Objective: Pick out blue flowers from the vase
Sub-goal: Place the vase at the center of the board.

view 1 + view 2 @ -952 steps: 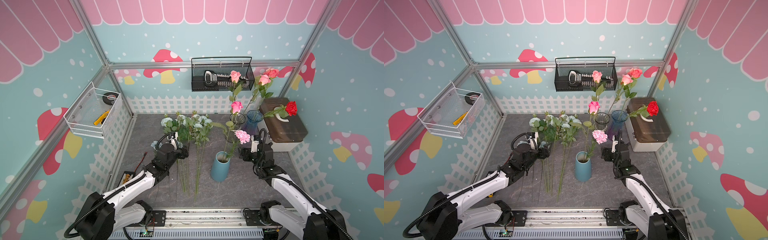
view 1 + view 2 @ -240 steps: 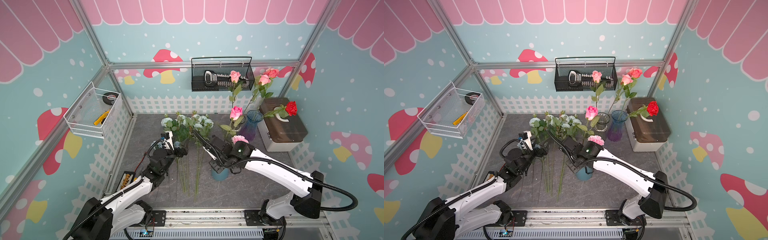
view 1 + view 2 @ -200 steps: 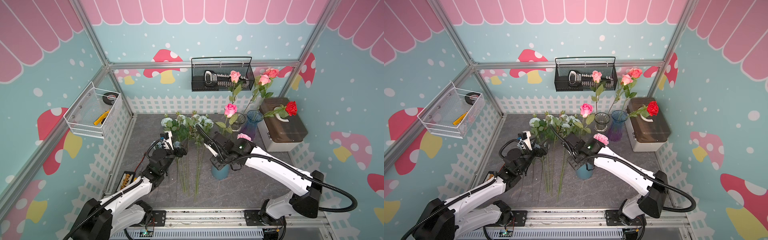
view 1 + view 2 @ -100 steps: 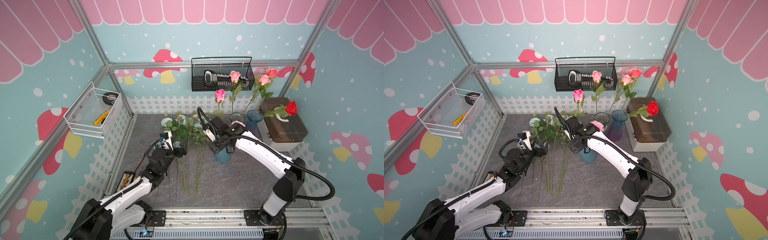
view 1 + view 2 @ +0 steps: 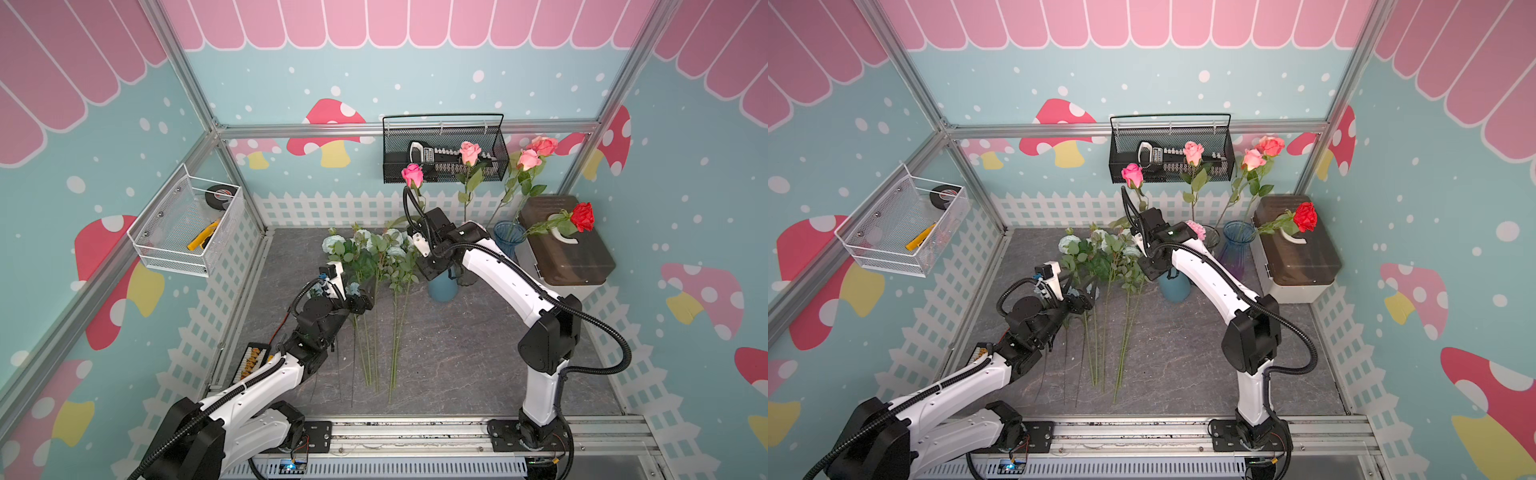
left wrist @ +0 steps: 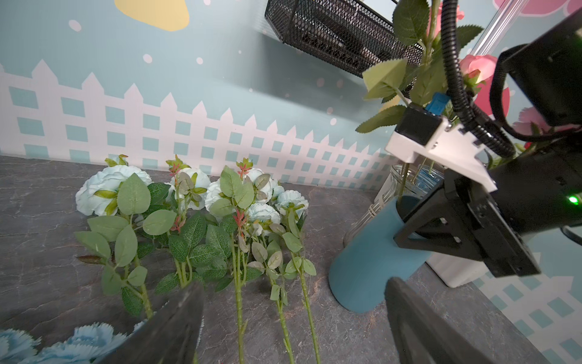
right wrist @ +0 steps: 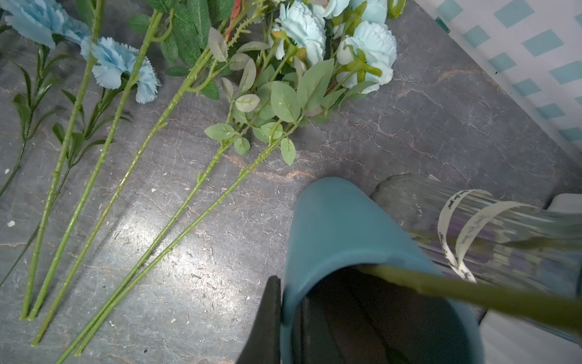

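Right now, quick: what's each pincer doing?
Left pincer: open, holding nothing.
Right pincer: shut on the rim of the teal vase.

1. Bare floor (image 5: pixel 465 357) lies open between the blue flowers' stems and the right arm's base (image 5: pixel 536 428);
2. The blue flowers (image 5: pixel 376 257) lie side by side left of centre, with only narrow gaps between stems;
3. Teal vase (image 5: pixel 442 289), clear vase (image 7: pixel 491 220), blue glass vase (image 5: pixel 507 241) and brown box (image 5: pixel 569 253) crowd the back right, just beside one another;
4. The right gripper (image 7: pixel 285 318) clamps the teal vase's rim, partly blocking its mouth.
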You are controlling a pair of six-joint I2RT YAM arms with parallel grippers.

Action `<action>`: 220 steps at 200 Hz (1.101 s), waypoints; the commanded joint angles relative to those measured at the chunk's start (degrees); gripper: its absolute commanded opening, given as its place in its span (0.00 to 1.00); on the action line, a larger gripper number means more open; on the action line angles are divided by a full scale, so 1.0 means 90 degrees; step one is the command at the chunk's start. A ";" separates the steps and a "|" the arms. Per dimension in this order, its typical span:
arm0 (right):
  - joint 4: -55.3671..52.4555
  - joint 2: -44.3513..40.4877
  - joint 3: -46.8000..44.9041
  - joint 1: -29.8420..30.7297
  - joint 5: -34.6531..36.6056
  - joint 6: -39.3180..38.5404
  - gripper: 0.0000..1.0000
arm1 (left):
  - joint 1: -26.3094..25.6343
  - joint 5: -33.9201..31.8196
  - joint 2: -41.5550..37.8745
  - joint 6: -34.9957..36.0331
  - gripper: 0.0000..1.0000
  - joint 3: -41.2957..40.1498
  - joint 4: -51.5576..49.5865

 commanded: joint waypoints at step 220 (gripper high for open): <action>0.0220 0.1400 0.1765 -0.0795 -0.0979 -0.0172 0.07 | 0.0089 0.0171 0.0040 0.0006 0.90 0.0051 -0.0093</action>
